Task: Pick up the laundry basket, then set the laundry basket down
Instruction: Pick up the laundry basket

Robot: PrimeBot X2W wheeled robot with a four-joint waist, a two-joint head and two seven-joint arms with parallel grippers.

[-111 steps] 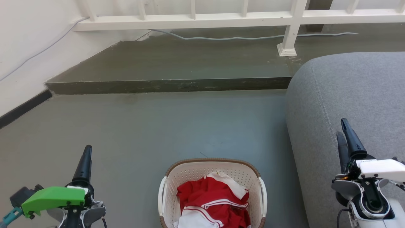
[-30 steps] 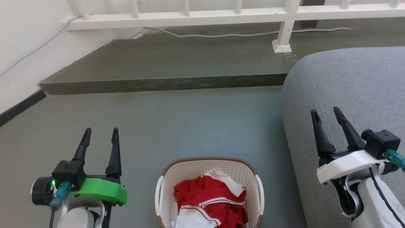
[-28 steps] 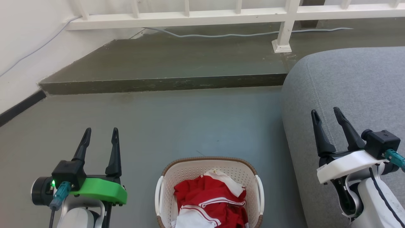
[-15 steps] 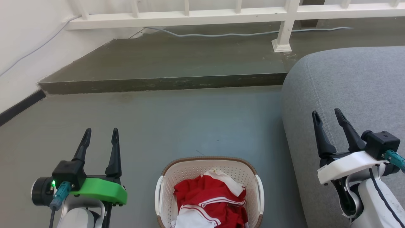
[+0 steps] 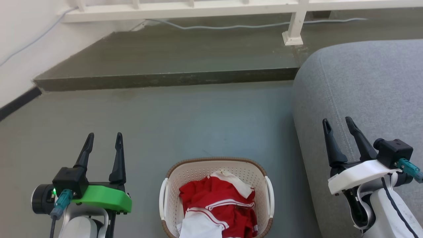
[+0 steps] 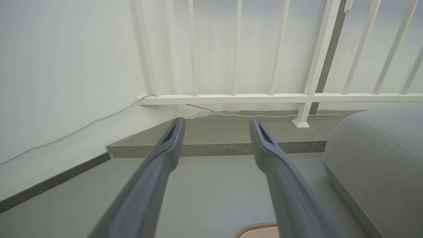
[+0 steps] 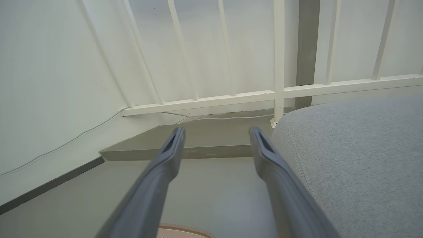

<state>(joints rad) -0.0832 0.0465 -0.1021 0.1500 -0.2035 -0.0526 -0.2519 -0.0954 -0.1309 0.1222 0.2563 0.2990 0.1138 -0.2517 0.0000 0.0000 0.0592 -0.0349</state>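
Note:
The laundry basket, cream-white and perforated with a brown woven-look rim and white side handles, stands on the grey floor at the bottom centre of the head view, holding red and white clothes. A sliver of its brown rim peeks in at the bottom of the left wrist view, and another sliver in the right wrist view. My left gripper is open, apart from the basket and to the left of it. On the other side, over the sofa edge, my right gripper is open too. Both are empty.
A grey sofa fills the right side, close beside the basket. A raised concrete step runs across ahead, with a white railing and a loose cable on it. A white wall closes the left.
Both grippers turned, staying open, between 3.7 s and 1 s ago. In the last half second the head view shifted slightly; the basket has not moved on the floor.

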